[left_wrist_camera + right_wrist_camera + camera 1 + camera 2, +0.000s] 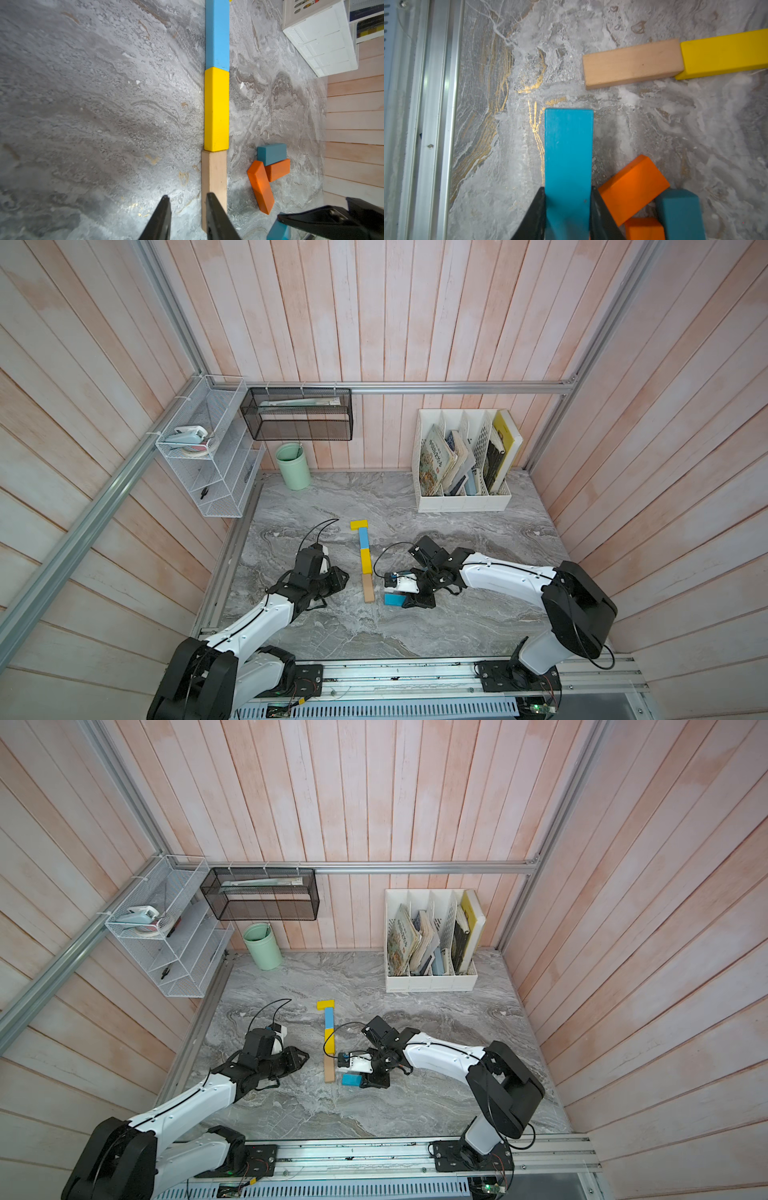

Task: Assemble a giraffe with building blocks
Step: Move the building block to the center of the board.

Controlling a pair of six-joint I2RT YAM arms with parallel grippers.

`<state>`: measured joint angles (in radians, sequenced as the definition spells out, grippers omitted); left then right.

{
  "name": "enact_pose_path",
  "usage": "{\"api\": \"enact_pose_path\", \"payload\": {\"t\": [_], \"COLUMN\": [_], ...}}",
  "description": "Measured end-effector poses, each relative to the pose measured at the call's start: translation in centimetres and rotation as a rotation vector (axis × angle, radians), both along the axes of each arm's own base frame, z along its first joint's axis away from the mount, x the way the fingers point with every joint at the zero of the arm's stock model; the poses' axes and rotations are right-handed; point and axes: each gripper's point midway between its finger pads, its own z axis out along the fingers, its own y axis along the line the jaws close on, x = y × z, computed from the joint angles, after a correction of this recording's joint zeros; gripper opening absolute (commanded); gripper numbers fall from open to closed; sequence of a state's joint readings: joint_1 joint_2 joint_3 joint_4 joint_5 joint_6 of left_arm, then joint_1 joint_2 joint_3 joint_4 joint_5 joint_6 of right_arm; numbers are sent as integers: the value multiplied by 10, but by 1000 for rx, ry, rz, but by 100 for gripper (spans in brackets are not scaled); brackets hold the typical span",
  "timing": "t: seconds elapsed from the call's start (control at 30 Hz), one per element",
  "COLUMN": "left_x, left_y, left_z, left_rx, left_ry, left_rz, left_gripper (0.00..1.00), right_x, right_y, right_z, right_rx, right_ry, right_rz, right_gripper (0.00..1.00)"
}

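While left fingers [160,220] gape empty, right fingers [533,216] clamp the bright blue block [568,149] between them.

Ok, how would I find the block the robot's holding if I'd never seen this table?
Find the straight row of blocks in the middle of the grey marble table. Beside its tan end, a bright blue block is turned crosswise. It's the only one pinched in the right pincer; the darker teal block and the orange blocks next to it lie loose.

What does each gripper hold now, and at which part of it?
The right gripper clamps the blue block across its long sides, near one end. The left gripper is open and holds nothing.
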<state>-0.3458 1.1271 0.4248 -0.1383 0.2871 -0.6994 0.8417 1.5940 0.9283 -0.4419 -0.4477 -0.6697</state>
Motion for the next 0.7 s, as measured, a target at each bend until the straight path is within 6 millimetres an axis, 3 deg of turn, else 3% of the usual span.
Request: {"api": "enact_pose_path", "payload": {"t": [0.13,0.3,0.4,0.7], "left_x": [0,0,0,2], "left_y": [0,0,0,0], "left_z": [0,1,1,3], "left_rx": [0,-1,-1,-2], "left_ry": [0,-2,-2,-7], "left_rz": [0,1,1,1], "left_gripper": [33,33,33,33], "right_x": [0,-9,-11,15], "right_y": [3,2,3,-4], "right_z": [-5,-26,-27,-32], "right_rx": [-1,-35,-30,-71], "right_ry": [20,99,112,35], "right_rz": [-1,12,13,-93], "right_gripper": [0,0,0,0]}}
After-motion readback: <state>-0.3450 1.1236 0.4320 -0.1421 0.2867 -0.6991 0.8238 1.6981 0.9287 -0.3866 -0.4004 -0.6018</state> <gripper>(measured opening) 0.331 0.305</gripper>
